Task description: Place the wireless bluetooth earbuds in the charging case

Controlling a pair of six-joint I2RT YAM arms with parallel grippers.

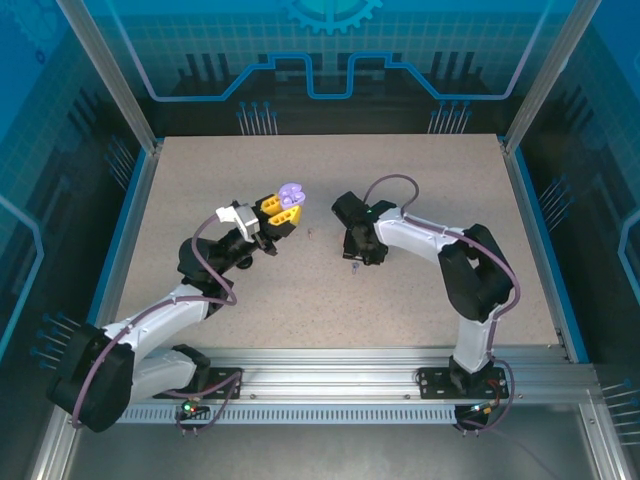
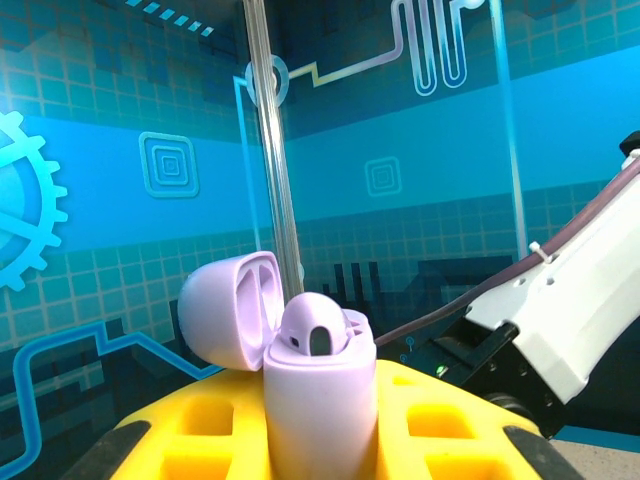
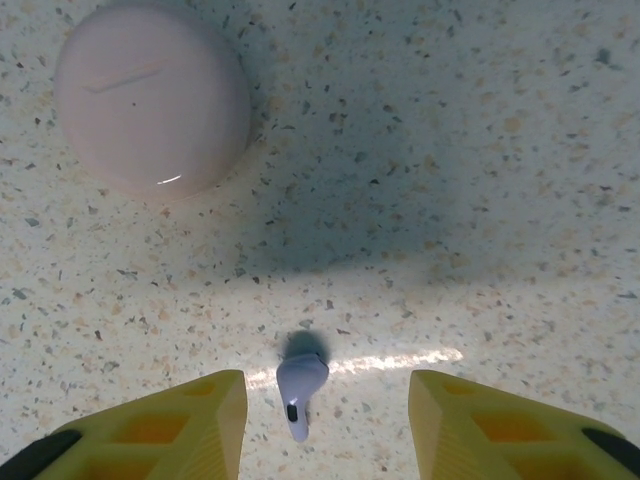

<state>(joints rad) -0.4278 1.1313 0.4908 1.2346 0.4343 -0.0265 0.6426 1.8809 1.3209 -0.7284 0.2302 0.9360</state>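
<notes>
Between the two yellow fingers (image 2: 200,425) of the left gripper (image 1: 281,209) stands one purple charging case (image 2: 320,410), clamped upright and held clear of the table (image 3: 500,150), with its lid (image 2: 228,312) swung open to one side. A rounded purple shape sits in its top; I cannot tell whether it is an earbud. Right of that case, slightly nearer the arm bases, the right gripper (image 3: 327,400) points down at the table with its two fingers apart. One pale purple earbud (image 3: 300,383) lies between them, touching neither. One closed pale pink round case (image 3: 150,95) lies on the table nearby, apart from the earbud.
</notes>
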